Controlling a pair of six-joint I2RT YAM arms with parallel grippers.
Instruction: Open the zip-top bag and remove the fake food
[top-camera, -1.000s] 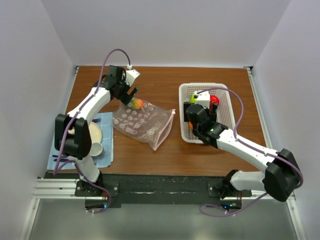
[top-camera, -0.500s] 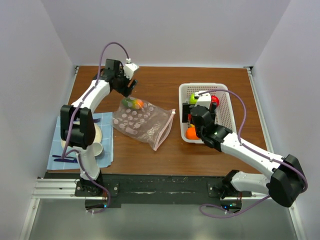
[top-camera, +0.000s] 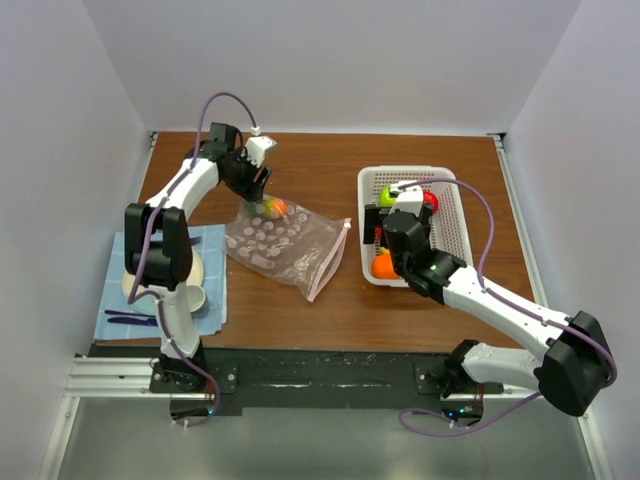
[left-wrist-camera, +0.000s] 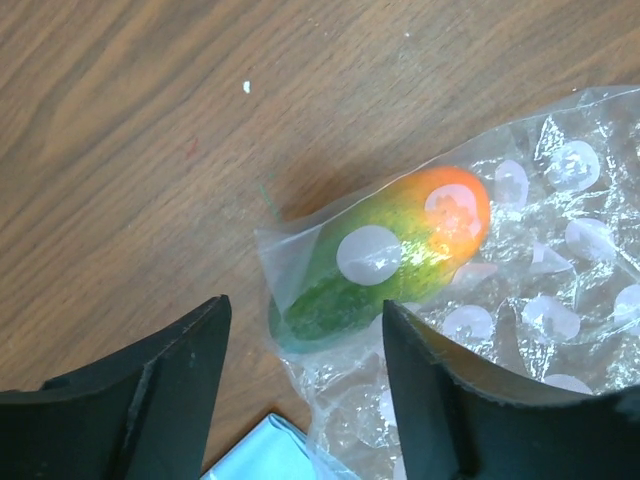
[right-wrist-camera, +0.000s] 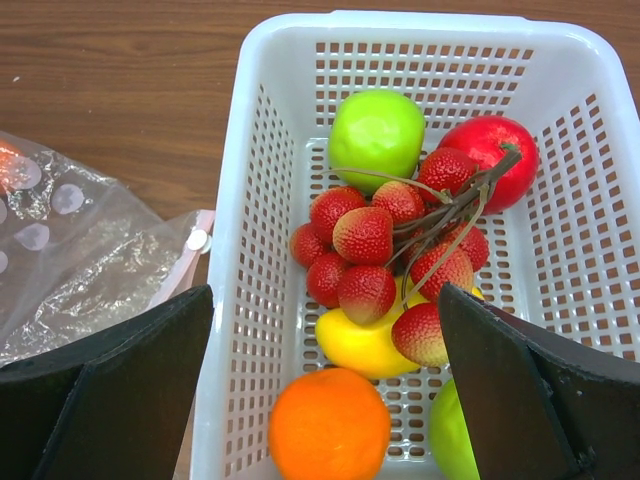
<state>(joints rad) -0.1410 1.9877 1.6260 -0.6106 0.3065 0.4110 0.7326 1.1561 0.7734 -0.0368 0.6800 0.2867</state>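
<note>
The left gripper (left-wrist-camera: 305, 330), jaws wide and empty, has pivoted above the zip-top bag's (top-camera: 290, 245) far corner, where a green-orange mango piece (left-wrist-camera: 390, 255) lies inside. Right of the bag, the right gripper (right-wrist-camera: 325, 300) gapes over the basket (right-wrist-camera: 420, 25); an orange (right-wrist-camera: 330, 425) now shows there. Likely one piece left.

Wood-grain table (top-camera: 310, 160) carrying three things.

The zip-top bag (top-camera: 290, 245) lies crumpled on the wood, one corner straight under the left claw (left-wrist-camera: 300, 305), the rest stretching toward the right claw (right-wrist-camera: 325, 295). A white mesh basket (top-camera: 405, 172) sits beneath the right claw, just beside the bag. A blue cloth (top-camera: 215, 250) lies close by the left claw, toward the arm bases at the table's left edge.
</note>
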